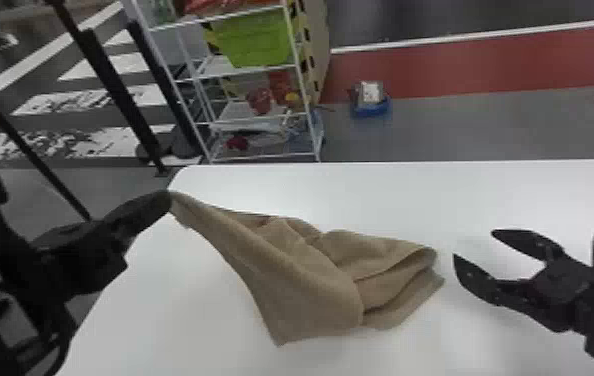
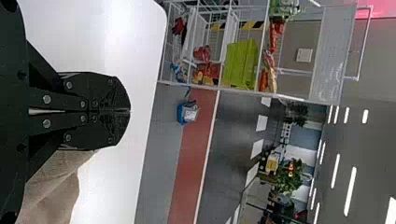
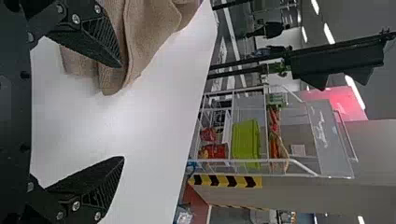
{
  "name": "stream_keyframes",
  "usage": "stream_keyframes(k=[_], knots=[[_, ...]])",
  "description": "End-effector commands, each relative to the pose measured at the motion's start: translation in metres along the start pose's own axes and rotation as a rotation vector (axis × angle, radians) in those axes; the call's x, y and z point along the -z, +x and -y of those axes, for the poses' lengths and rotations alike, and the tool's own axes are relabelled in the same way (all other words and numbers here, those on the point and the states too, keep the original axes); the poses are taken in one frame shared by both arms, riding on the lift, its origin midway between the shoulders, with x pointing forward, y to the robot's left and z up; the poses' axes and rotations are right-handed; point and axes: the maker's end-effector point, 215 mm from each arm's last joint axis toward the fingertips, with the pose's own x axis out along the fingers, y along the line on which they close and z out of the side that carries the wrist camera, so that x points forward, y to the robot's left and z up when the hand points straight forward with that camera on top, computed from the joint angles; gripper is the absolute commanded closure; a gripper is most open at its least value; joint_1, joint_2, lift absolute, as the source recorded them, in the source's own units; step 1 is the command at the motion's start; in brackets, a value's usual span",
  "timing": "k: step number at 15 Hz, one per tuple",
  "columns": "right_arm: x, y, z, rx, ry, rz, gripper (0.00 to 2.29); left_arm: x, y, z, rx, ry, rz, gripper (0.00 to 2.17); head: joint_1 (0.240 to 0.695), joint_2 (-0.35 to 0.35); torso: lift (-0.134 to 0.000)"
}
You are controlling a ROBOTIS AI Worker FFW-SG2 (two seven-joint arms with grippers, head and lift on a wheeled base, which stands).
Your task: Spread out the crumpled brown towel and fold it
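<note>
The left gripper (image 1: 167, 198) clamps the brown towel (image 1: 306, 280) by one corner; the right gripper (image 1: 474, 244) gapes wide, empty. Spreading looks partial; folding remains.

Head view high, facing forward-down; wrist views closer, sideways, sharing green bin (image 2: 240, 64).

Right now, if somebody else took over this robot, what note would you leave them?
Left gripper: shut on one corner of the brown towel, held up near the table's left edge.
Right gripper: open and empty, just off the towel's right end.
Towel: the rest lies rumpled on the white table.
Done: one corner gripped.
Left to do: spread it flat, then fold it.
</note>
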Motion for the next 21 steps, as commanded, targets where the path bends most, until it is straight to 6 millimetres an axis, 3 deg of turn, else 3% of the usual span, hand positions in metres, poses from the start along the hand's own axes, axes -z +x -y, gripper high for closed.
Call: stream_keyframes(k=[1,5,9,11,12,13,15,18,21], knots=[[-0.002,0.016,-0.017,-0.039,0.001,0.006,0.22,0.009,-0.001,-0.001,0.0,-0.006,-0.025,1.88,0.695,0.342,-0.124],[-0.002,0.039,-0.035,-0.073,-0.032,-0.038,0.32,0.017,-0.003,-0.001,0.0,-0.01,-0.044,1.88,0.695,0.35,-0.124],[0.011,0.054,-0.032,-0.08,-0.06,-0.134,0.39,0.021,-0.004,-0.002,-0.001,-0.013,-0.052,1.88,0.695,0.35,-0.124],[0.023,0.057,-0.03,-0.081,-0.051,-0.19,0.77,0.021,-0.004,-0.003,-0.003,-0.014,-0.053,1.88,0.695,0.35,-0.124],[0.025,0.058,-0.029,-0.083,-0.052,-0.204,1.08,0.021,-0.004,-0.003,-0.004,-0.014,-0.053,1.88,0.695,0.35,-0.124],[0.029,0.057,-0.027,-0.086,-0.037,-0.223,1.56,0.021,-0.004,-0.003,-0.004,-0.014,-0.053,1.88,0.695,0.35,-0.124],[0.033,0.053,-0.033,-0.119,-0.011,-0.228,2.01,0.021,-0.004,-0.006,-0.01,-0.013,-0.052,1.88,0.695,0.35,-0.124],[0.026,0.045,-0.036,-0.134,0.012,-0.191,2.12,0.021,-0.005,-0.008,-0.015,-0.014,-0.052,1.88,0.695,0.35,-0.124],[-0.023,0.022,-0.028,-0.087,-0.001,-0.057,2.13,0.023,-0.005,-0.011,-0.01,-0.025,-0.058,1.88,0.695,0.35,-0.124]])
